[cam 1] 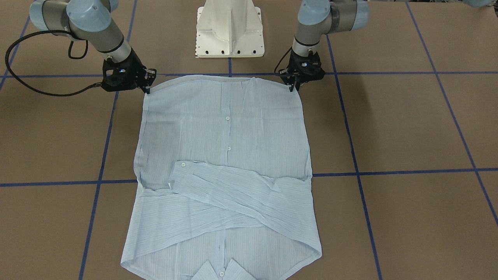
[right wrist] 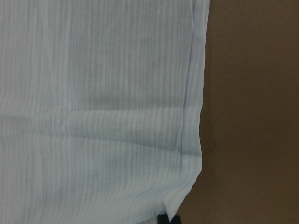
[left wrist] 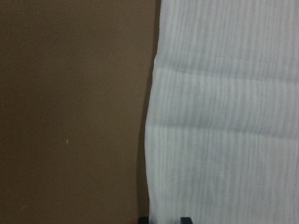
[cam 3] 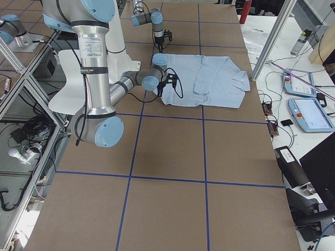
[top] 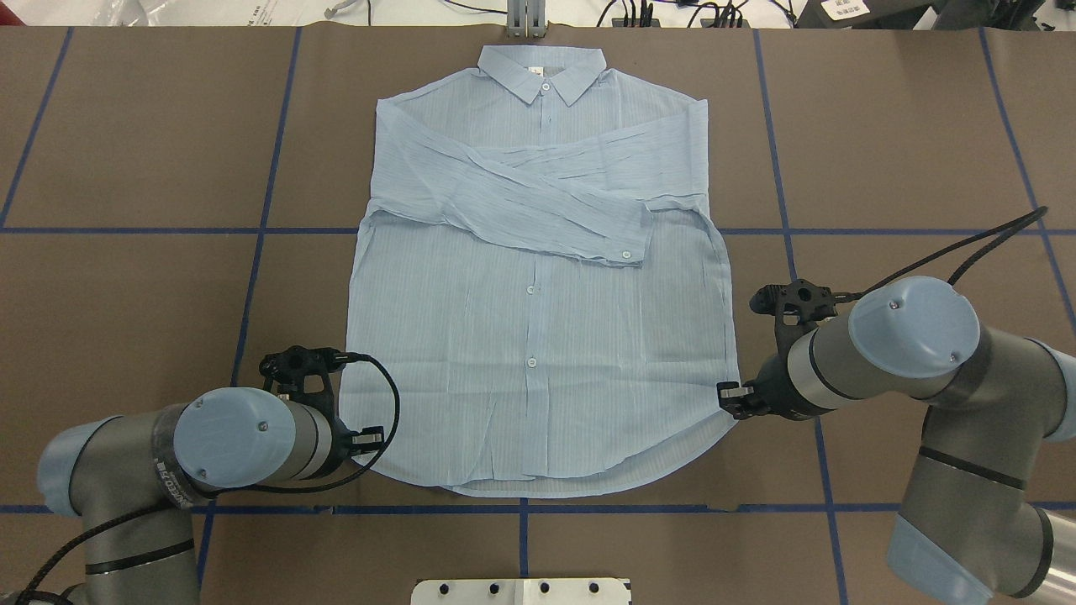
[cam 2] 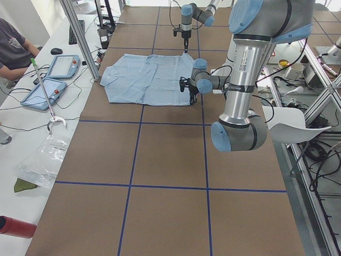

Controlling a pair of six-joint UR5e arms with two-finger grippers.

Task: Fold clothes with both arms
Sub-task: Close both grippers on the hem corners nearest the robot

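The pale blue striped shirt (top: 538,336) lies flat on the brown table, buttons up, with its collar (top: 542,74) at the far edge and both sleeves crossed over the chest. My left gripper (top: 370,439) sits at the hem's left corner, fingers closing on the cloth edge (left wrist: 154,205). At the hem's right corner my right gripper (top: 730,395) is shut on the fabric (right wrist: 182,196). In the front-facing view the left gripper (cam 1: 293,88) and the right gripper (cam 1: 148,90) both touch the hem corners, low on the table.
Blue tape lines (top: 261,231) grid the table. The white pedestal base (cam 1: 229,31) stands behind the hem. A seated person (cam 2: 13,45), tablets (cam 2: 45,88) and a plastic bag (cam 2: 42,160) are on a side table past the collar end.
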